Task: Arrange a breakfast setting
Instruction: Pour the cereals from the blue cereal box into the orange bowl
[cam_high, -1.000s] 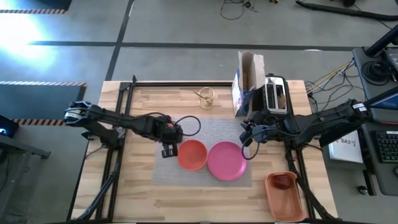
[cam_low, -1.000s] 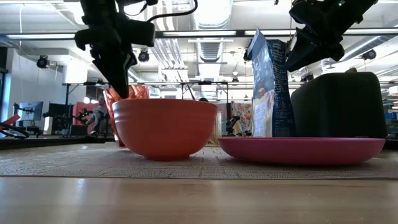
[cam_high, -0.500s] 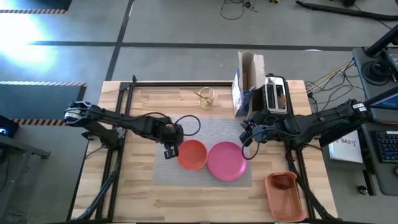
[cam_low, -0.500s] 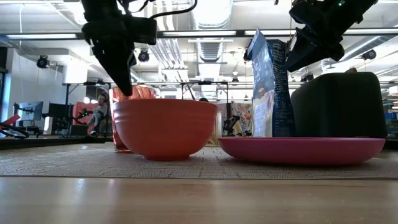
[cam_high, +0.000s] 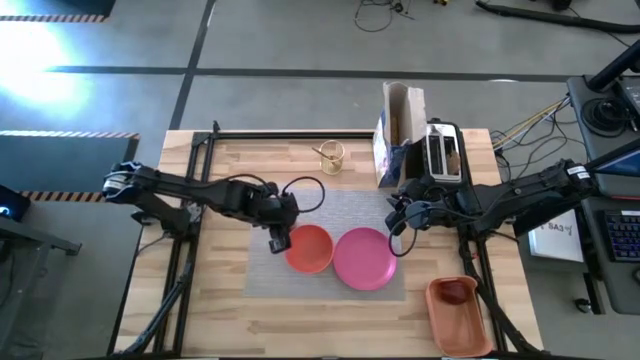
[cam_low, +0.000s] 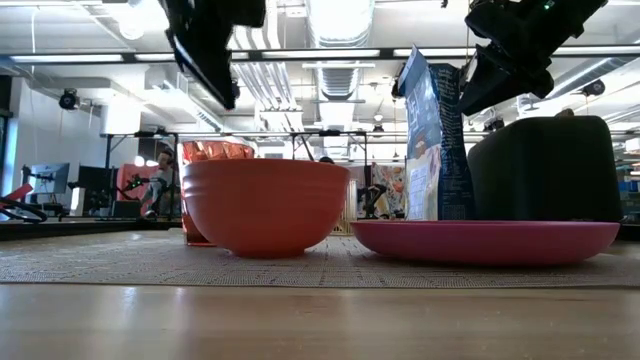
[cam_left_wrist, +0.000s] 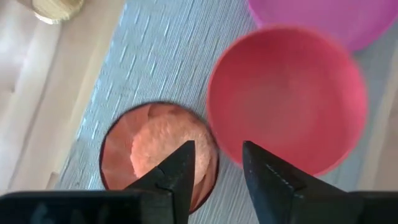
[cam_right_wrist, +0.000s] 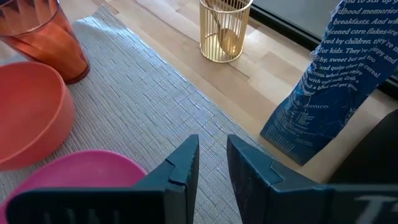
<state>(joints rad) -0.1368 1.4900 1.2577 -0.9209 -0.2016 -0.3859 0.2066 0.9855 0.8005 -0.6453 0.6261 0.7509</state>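
A small orange cup (cam_left_wrist: 158, 149) stands upright on the grey placemat (cam_high: 335, 205), just left of the orange bowl (cam_high: 310, 248), and shows behind the bowl in the low view (cam_low: 205, 155). The pink plate (cam_high: 364, 258) lies right of the bowl. My left gripper (cam_left_wrist: 217, 165) hangs open above the cup, clear of it, pointing steeply down. My right gripper (cam_high: 392, 224) hovers above the placemat's far right part, narrowly open (cam_right_wrist: 212, 155) and holding nothing. The gold spoon (cam_right_wrist: 225, 28) stands in a wire holder. The apple (cam_high: 457, 292) lies in the orange tray.
A cereal bag (cam_high: 398, 135) and the toaster (cam_high: 443, 152) with toast in it stand at the far right. The gold wire holder (cam_high: 331, 156) is at the far middle. The orange tray (cam_high: 462, 318) sits at the near right corner. Bare wood lies left of the placemat.
My left gripper has opened and let go of the cup, then risen clear above it with a slight roll of the wrist. The cup stays upright on the placemat beside the bowl.
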